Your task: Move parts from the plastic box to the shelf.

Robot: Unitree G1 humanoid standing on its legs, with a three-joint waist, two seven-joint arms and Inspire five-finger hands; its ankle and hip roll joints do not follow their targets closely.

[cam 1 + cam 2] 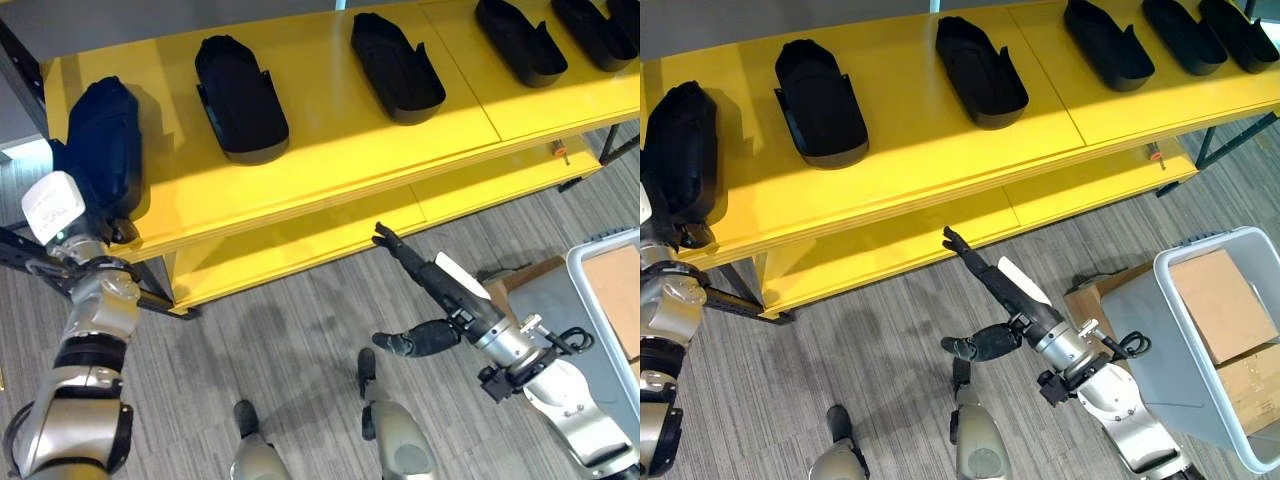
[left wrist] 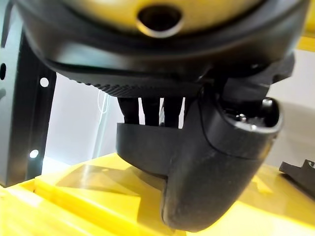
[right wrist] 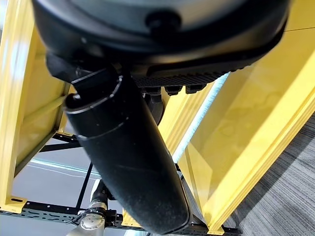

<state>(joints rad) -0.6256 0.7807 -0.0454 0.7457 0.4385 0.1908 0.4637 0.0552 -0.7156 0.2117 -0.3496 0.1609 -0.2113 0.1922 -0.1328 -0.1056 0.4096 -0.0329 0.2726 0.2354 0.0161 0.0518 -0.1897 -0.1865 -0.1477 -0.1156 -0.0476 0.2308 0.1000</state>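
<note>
A black moulded part (image 1: 105,135) lies at the left end of the yellow shelf's top board (image 1: 330,130). My left hand (image 1: 70,225) is at its near end, fingers (image 2: 150,110) behind the part (image 2: 197,182) and thumb in front, opening to let go of it. Several more black parts (image 1: 240,95) lie in a row along the board. My right hand (image 1: 430,285) is open and holds nothing, low over the floor before the lower shelf board (image 1: 300,245), fingers straight and thumb (image 3: 128,162) spread. The grey plastic box (image 1: 1200,330) stands at the right by my right arm.
A brown cardboard piece (image 1: 1220,300) lies inside the plastic box. A dark metal shelf post (image 2: 19,98) stands beside my left hand. Grey striped carpet (image 1: 290,340) covers the floor in front of the shelf.
</note>
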